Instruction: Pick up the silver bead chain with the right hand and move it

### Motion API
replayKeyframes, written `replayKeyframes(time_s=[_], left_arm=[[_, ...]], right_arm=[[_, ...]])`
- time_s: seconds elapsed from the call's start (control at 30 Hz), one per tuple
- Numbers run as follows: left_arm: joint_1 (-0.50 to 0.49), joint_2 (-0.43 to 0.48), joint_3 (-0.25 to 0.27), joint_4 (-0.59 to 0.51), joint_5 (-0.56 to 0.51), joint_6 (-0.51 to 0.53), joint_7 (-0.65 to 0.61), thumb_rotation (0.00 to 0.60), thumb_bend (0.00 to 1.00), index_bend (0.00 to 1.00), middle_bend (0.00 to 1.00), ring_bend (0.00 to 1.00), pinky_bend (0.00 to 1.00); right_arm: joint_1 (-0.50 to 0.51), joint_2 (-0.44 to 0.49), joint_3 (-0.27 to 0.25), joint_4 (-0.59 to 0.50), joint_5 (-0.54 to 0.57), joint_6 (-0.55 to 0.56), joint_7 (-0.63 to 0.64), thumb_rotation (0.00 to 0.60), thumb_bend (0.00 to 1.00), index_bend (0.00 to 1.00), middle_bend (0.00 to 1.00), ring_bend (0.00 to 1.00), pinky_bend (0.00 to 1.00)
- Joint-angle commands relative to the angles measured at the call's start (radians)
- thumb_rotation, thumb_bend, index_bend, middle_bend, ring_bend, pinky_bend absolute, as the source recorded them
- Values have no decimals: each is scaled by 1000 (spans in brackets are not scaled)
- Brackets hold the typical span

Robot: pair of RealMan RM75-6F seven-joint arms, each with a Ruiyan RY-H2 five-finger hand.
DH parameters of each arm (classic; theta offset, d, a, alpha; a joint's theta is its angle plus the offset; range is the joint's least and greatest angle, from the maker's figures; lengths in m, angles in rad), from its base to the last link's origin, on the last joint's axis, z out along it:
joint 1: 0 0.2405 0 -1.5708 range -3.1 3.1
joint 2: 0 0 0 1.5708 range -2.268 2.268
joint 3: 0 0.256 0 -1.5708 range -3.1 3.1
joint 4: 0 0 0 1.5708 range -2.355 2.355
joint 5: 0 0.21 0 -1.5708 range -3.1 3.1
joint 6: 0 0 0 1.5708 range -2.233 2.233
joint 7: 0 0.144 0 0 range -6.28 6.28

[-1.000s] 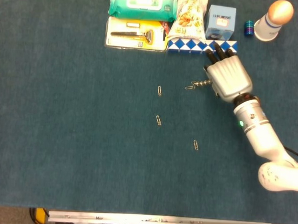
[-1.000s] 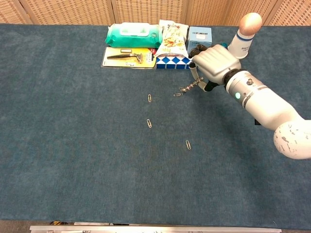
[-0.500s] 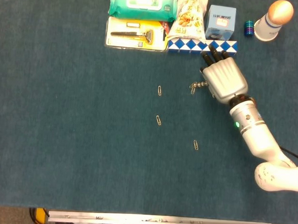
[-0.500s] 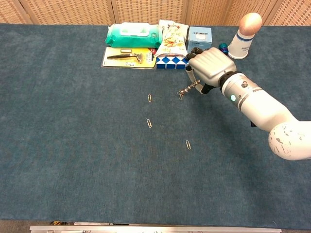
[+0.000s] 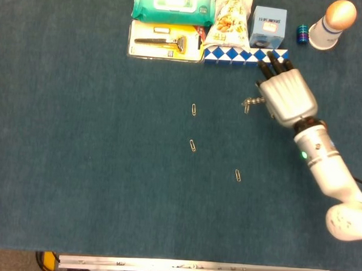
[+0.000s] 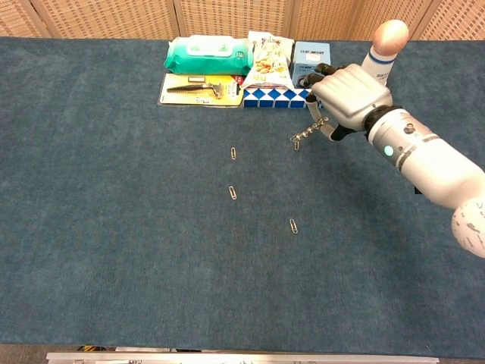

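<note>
My right hand [image 5: 286, 97] [image 6: 348, 92] hovers at the back right of the table, palm down, and holds the silver bead chain [image 5: 250, 103] [image 6: 306, 135]. The chain hangs from under the hand's left side, its free end drooping down and to the left above the blue cloth. Where the fingers meet the chain is hidden beneath the hand. My left hand shows in neither view.
Along the back edge lie a green wipes pack [image 5: 171, 4], a razor in its package [image 5: 164, 42], a snack bag [image 5: 231, 20], a blue-white checked strip [image 5: 234, 54], a small blue box [image 5: 267, 26] and a white cup holding an egg [image 5: 331, 23]. Three paper clips [image 5: 194, 145] lie mid-table.
The right hand lifted the chain off the cloth, drifting left, then swung right and slightly toward the back, carrying the chain with it.
</note>
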Motion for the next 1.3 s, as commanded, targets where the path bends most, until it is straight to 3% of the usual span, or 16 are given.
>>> replayKeyframes(time_s=[0.03, 0.33, 0.57, 0.73, 0.83, 0.93, 1.17, 1.3], left_arm=[[-1, -2, 0, 0, 0, -3, 4, 600, 25, 323, 219, 227, 438], [-7, -8, 2, -1, 1, -13, 22, 600, 25, 323, 219, 227, 438], [-9, -8, 2, 0, -4, -20, 24, 600, 25, 323, 219, 227, 438], [-8, -7, 1, -1, -5, -18, 20, 600, 25, 323, 219, 227, 438], [-8, -7, 2, 0, -4, -18, 21, 600, 25, 323, 219, 227, 438], [-10, -8, 3, -1, -4, -21, 26, 600, 25, 323, 219, 227, 438], [-11, -15, 3, 1, -8, -26, 40, 600, 25, 314, 221, 231, 438], [-11, -16, 2, -2, -8, -24, 48, 600, 25, 313, 227, 238, 440]], right_arm=[[-25, 26, -24, -23, -18, 20, 8, 600, 346, 601, 178, 69, 236], [-85, 36, -79, 24, -21, 15, 54, 600, 340, 591, 178, 70, 236], [-109, 36, -91, 54, -33, -3, 89, 600, 307, 335, 178, 70, 233], [-130, 81, -98, -7, -80, 28, 111, 600, 157, 121, 178, 70, 226], [-151, 126, -104, -66, -129, 69, 129, 600, 131, 66, 178, 70, 224], [-178, 186, -116, -133, -188, 114, 158, 600, 131, 70, 179, 70, 223], [-271, 352, -155, -249, -306, 234, 235, 600, 131, 257, 179, 69, 223], [-337, 416, -171, -282, -351, 314, 283, 600, 131, 295, 178, 69, 223]])
